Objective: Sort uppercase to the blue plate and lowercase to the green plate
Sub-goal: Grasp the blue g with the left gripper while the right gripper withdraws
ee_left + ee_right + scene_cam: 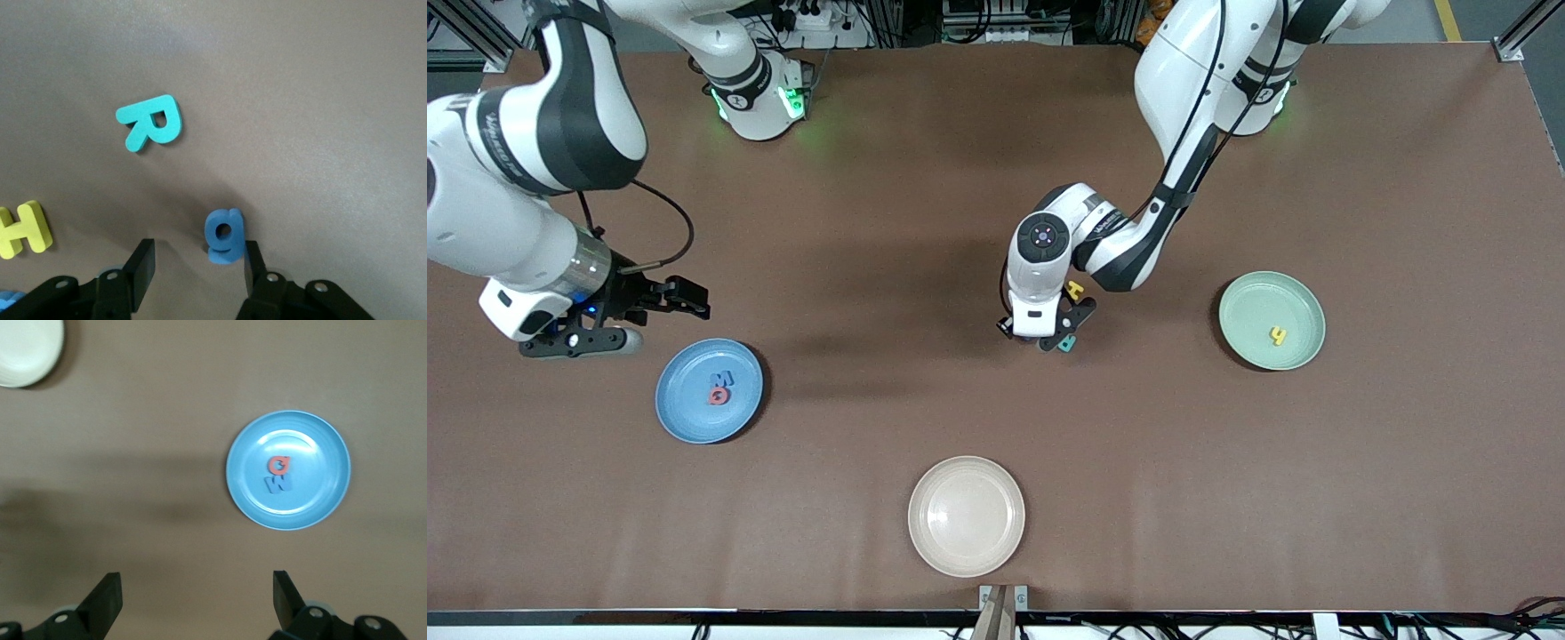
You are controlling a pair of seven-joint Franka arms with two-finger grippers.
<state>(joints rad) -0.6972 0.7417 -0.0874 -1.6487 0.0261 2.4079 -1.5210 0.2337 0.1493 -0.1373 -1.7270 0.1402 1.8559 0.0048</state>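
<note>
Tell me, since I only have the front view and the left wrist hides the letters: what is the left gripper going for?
Observer: The left gripper straddles a blue lowercase letter, a g or q shape.
Operator: Gripped yet?
Observer: No; one finger is at its edge, the other stands apart.
Operator: And the neighbours, and the right arm?
Observer: A teal R and a yellow H lie flat on the table. The right gripper is moving, open, over the table beside the blue plate.

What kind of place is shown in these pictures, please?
Probably a robotics lab: two robot arms fixed to a brown table, metal framing and cables at its edge, and foam letters being sorted onto plates like the blue plate.
</note>
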